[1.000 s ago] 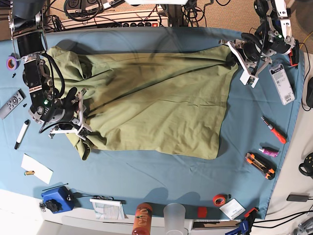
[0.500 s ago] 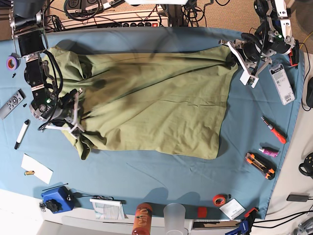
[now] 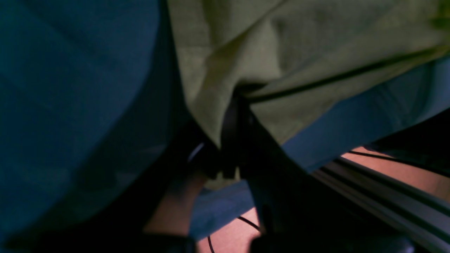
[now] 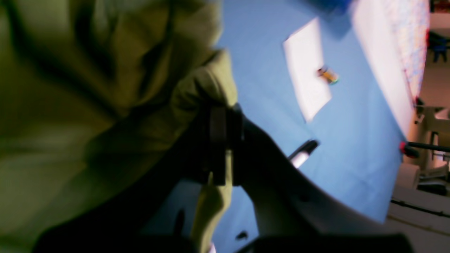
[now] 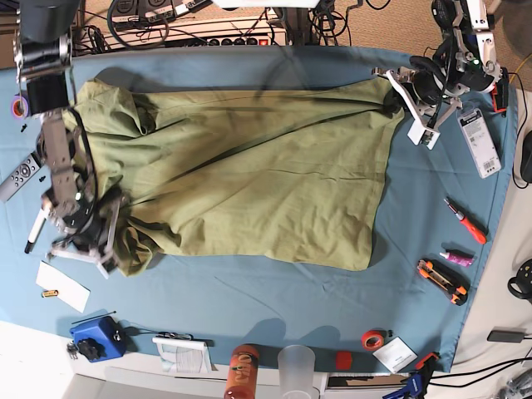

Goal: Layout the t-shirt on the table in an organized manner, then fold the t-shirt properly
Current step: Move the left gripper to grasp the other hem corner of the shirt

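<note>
The t-shirt (image 5: 249, 179) lies spread over the middle of the bench (image 5: 274, 291), which is covered with a teal-blue cloth. The shirt is olive green and wrinkled, with long creases running across it. Its edge nearer the camera is quite straight, while the end on the left of the base view is bunched up.

The right hand (image 5: 104, 245) is at that bunched end, low over the bench. In the right wrist view the right hand (image 4: 219, 147) is closed on a thick fold of the t-shirt (image 4: 88, 105), and a strip of green fabric hangs out below the fingers. This view is blurred, so small details are not clear. Beside it on the blue cloth lie a white paper (image 4: 307, 84) with a small orange object (image 4: 327, 75) on it, and a marker (image 4: 302, 154).

The left hand (image 5: 397, 93) is at the opposite end of the shirt, at the far corner. In the left wrist view the left hand (image 3: 233, 140) is closed tightly on the edge of the t-shirt (image 3: 299, 52), and the cloth runs away from the dark fingers in taut folds.

Along the bench edge on the right of the base view lie an orange screwdriver (image 5: 465, 220) and a utility knife (image 5: 440, 281), well apart from the shirt.
</note>
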`<state>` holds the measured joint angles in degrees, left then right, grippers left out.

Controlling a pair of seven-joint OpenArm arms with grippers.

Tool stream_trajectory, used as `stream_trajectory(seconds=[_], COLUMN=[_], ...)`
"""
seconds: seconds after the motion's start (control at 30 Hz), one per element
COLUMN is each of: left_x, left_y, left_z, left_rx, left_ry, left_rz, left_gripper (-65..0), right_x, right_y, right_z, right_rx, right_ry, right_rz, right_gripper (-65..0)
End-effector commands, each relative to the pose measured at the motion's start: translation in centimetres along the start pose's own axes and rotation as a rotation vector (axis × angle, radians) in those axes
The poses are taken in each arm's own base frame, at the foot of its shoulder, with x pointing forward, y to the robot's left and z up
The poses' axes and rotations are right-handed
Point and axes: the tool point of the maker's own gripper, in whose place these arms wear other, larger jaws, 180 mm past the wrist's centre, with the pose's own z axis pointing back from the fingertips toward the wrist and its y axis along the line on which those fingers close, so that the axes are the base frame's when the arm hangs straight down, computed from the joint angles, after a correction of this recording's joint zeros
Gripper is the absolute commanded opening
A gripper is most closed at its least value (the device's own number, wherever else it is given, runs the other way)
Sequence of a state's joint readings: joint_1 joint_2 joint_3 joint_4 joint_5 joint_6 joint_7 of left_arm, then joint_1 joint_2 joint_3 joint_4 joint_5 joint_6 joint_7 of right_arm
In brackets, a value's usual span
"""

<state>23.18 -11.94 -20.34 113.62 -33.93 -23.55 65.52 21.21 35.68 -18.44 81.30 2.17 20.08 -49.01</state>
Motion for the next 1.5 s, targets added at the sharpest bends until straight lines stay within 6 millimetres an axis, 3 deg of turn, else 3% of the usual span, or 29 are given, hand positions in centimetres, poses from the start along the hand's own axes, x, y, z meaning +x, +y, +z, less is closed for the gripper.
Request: stream_trajectory(seconds=[0.0, 0.1, 0.23, 0.3, 0.43, 0.67, 0.87, 1.0, 1.3, 1.47], left_x=[0.9, 0.8, 0.3, 0.1, 0.8, 7.1, 13.2, 15.8, 21.2, 23.6], left_y=[-0.1, -0.1, -0.1, -0.1, -0.3, -2.1, -1.1, -0.1, -0.6, 1.4], left_z=[0.4, 0.4, 0.4, 0.4, 1.2, 4.4, 5.0, 3.4, -3.5, -6.9], left_rx=[-0.002, -0.002, -0.002, -0.002, 0.023, 0.047, 0.06, 0.039, -0.057, 0.013], left_ry=[-0.034, -0.028, -0.002, 0.008, 0.004, -0.259, -0.465, -0.498, -0.411, -0.334], left_rz=[-0.007, -0.008, -0.007, -0.008, 0.003, -0.086, -0.108, -0.087, -0.116, -0.103], left_gripper=[-65.0, -65.0, -41.2, -33.4, -32.4, -32.4, -32.4, -32.4, -32.4, -32.4], right_x=[0.3, -1.8, -4.6, -5.3, -5.4, -5.6, -5.6, -5.7, -5.7, -5.8], right_y=[-2.8, -3.4, -2.0, -1.6, -1.7, -1.6, -1.6, -1.6, -1.6, -1.6], right_z=[0.1, -1.8, -3.4, -3.6, -3.6, -3.6, -3.6, -3.6, -3.6, -3.5], right_rx=[-0.064, -0.056, -0.014, -0.004, -0.005, -0.004, -0.003, -0.003, -0.003, -0.003], right_ry=[0.0, 0.082, 0.17, 0.193, 0.199, 0.207, 0.208, 0.214, 0.216, 0.221], right_rz=[-0.028, -0.09, -0.135, -0.142, -0.143, -0.142, -0.143, -0.143, -0.142, -0.142], right_gripper=[-65.0, -65.0, -65.0, -65.0, -65.0, -65.0, -65.0, -65.0, -65.0, -65.0])
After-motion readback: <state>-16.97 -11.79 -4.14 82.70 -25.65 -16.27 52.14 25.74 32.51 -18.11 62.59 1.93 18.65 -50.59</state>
